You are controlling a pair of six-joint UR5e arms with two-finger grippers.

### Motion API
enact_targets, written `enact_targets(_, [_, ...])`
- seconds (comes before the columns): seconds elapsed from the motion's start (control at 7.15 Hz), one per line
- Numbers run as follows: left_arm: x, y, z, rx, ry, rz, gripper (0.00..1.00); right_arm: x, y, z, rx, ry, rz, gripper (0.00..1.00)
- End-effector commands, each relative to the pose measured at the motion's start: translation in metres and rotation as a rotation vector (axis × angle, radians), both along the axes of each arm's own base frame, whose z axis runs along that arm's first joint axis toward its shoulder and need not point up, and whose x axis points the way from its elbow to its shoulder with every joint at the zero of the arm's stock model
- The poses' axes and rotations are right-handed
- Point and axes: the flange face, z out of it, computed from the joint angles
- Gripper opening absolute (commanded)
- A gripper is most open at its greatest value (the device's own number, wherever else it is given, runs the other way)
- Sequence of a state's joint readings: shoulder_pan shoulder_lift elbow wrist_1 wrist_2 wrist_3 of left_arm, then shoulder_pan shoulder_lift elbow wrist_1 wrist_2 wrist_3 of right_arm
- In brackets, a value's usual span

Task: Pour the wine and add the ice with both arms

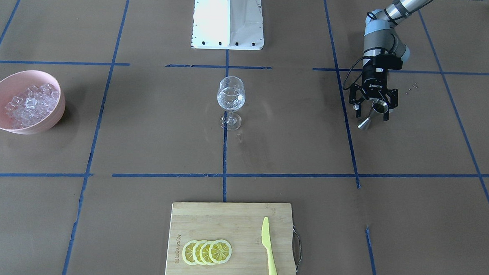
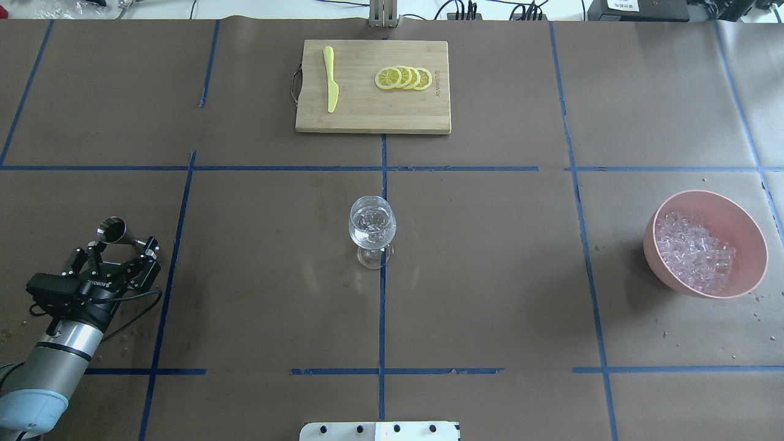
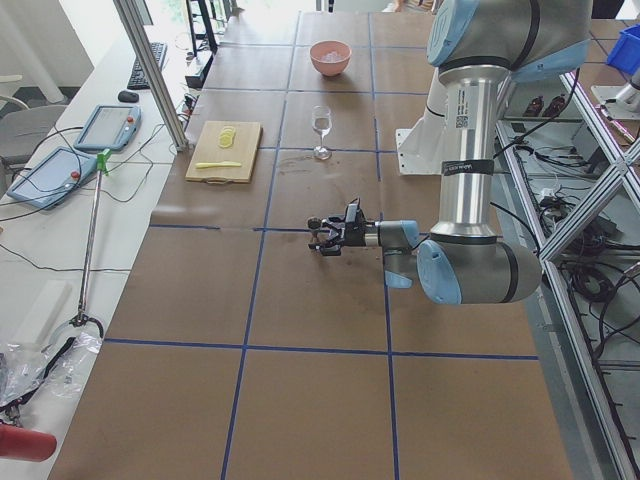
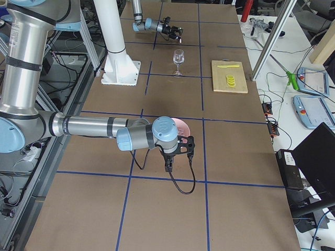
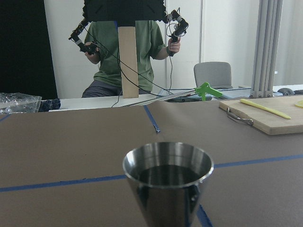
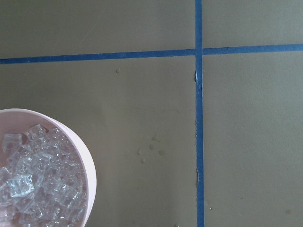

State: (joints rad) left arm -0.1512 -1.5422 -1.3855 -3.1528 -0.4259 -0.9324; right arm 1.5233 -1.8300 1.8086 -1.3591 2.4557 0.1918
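Note:
A steel jigger (image 1: 373, 113) stands on the brown table at the robot's left. Dark metal (image 5: 165, 175) shows inside it in the left wrist view. My left gripper (image 1: 372, 115) is open, with one finger on each side of the jigger. The wine glass (image 1: 231, 100) stands upright at the table's middle, and I cannot tell what is in it. Ice (image 1: 28, 103) fills a pink bowl (image 1: 55, 114) at the robot's right. My right gripper (image 4: 178, 157) hangs pointing down beside that bowl. It is open.
A bamboo cutting board (image 1: 233, 218) with lemon slices (image 1: 207, 252) and a yellow knife (image 1: 269, 252) lies at the table's far side. The white robot base (image 1: 228, 19) stands behind the glass. A person (image 5: 125, 42) sits beyond the table.

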Motion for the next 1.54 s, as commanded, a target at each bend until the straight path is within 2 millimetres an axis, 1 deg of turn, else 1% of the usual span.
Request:
enact_targets(0.0, [0.0013,-0.0011,-0.0015,0.000,0.003,-0.002,0.78,-0.0001,0.0000,-0.0001,0.000,-0.002,0.000,1.00])
enact_targets(0.28, [0.0022,-0.0012,-0.0021,-0.001,0.005,0.001,0.56,-0.0001,0.0000,-0.0001,0.000,-0.002,0.000,1.00])
enact_targets(0.42, [0.0022,-0.0012,-0.0021,-0.001,0.005,0.001,0.50,-0.0001,0.0000,-0.0001,0.000,-0.002,0.000,1.00])
enact_targets(0.56, [0.0021,-0.0011,-0.0001,-0.001,0.002,0.001,0.47,-0.0001,0.0000,-0.0001,0.000,-0.002,0.000,1.00])
enact_targets(0.84, [0.0018,-0.0010,0.0003,-0.001,0.005,0.003,0.35,-0.0001,0.0000,-0.0001,0.000,-0.002,0.000,1.00])
enact_targets(0.98, [0.0022,-0.0011,-0.0005,0.000,0.010,0.003,0.24,-0.0001,0.0000,-0.0001,0.000,-0.002,0.000,1.00])
enact_targets(1.12, [0.0019,-0.0011,-0.0014,0.000,0.014,0.003,0.10,-0.0001,0.0000,-0.0001,0.000,-0.002,0.000,1.00])
enact_targets(1.26, [0.0013,-0.0016,-0.0049,0.002,0.023,0.001,0.00,-0.0002,0.0001,-0.0002,0.000,-0.003,-0.001,1.00])
enact_targets(1.4, [0.0011,-0.0016,-0.0070,0.003,0.029,0.001,0.00,-0.0002,-0.0007,-0.0016,0.003,-0.003,-0.001,1.00])
